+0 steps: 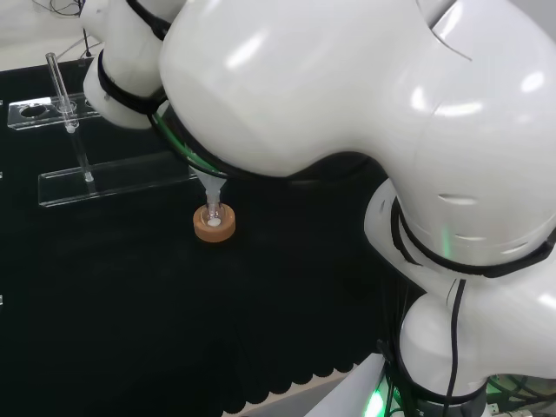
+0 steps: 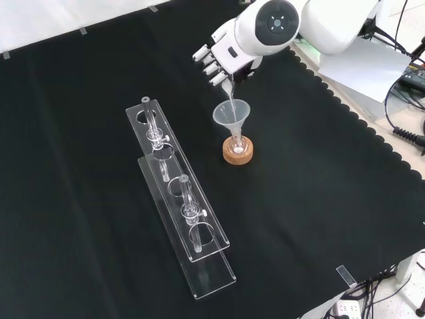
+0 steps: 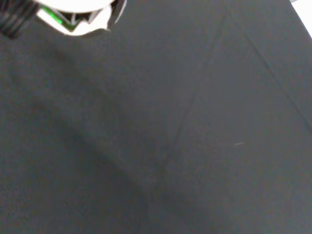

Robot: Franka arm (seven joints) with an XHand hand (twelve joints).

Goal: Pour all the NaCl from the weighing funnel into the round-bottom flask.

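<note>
A small round-bottom flask [image 2: 238,145] sits in a cork ring [image 2: 238,153] near the middle of the cloth, with a clear funnel [image 2: 230,115] in its neck; white powder shows in the flask [image 1: 213,219]. In the front view the hand [image 2: 222,56] hangs just above the funnel with its fingers curled round a thin clear piece, the weighing funnel [image 2: 229,91], whose tip points down into the funnel's mouth. In the head view the arm's links cover the hand, and the funnel's stem [image 1: 211,193] shows below them over the cork ring [image 1: 214,226].
A clear plastic rack [image 2: 179,199] with a few glass tubes lies to the left of the flask in the front view, and shows at the far left in the head view [image 1: 104,178]. The cloth's scalloped edge [image 2: 345,109] runs at the right of the front view.
</note>
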